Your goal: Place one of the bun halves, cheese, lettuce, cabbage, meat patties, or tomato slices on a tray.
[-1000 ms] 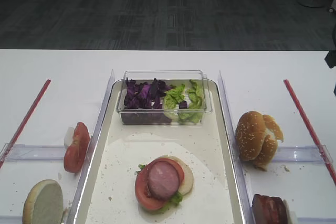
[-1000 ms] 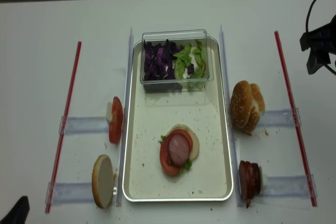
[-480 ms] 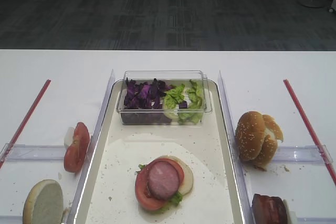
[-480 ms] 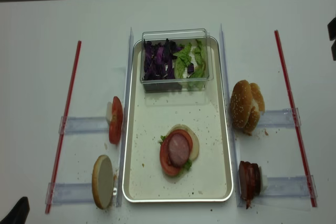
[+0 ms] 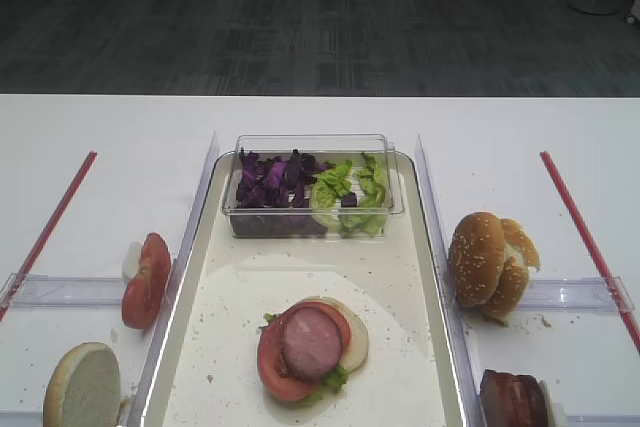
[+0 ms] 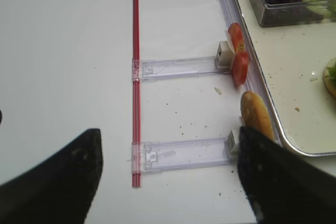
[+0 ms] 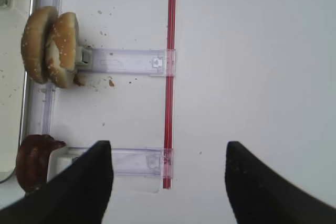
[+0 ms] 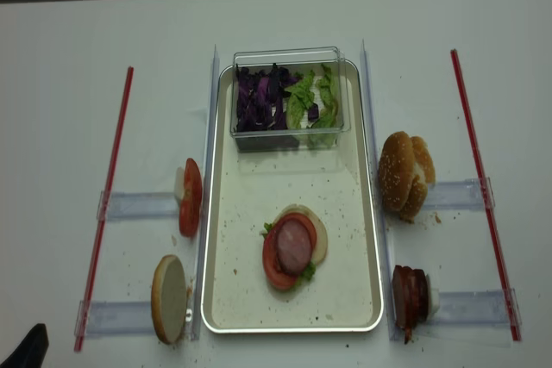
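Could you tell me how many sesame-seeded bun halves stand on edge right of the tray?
2: the sesame-seeded bun halves stand pressed together on edge just right of the tray, against a clear plastic holder. None seems hidden behind them.

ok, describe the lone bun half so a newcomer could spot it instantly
Start at the large cream rectangular metal tray and go to its near left corner. Just outside the rim, a single round bun half stands on edge against a clear plastic holder, pale cut face showing. The red tomato slices sit one holder farther back.
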Controlling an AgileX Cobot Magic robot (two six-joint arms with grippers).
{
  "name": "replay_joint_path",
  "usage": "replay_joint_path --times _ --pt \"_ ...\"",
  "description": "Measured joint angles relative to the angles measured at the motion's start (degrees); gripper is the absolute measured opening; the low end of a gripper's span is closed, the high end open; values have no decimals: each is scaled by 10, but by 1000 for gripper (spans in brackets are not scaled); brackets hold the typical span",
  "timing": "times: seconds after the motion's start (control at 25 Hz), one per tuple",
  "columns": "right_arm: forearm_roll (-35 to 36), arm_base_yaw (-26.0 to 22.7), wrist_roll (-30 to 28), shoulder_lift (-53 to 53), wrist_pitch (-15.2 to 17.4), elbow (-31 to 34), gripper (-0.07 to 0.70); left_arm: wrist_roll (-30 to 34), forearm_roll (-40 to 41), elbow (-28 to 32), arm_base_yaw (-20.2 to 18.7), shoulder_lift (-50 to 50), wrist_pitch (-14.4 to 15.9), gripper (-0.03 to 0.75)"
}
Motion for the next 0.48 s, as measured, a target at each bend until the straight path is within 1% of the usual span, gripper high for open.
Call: replay_joint_path --times 0.12,0.28,0.48 --pt "0 0 0 -62 -4 43 487 0 0 0 0 0 0 493" --pt "0 0 11 -144 8 93 487 0 0 0 0 0 0 493" --pt "-5 0 14 -253 10 148 487 0 0 0 0 0 0 493"
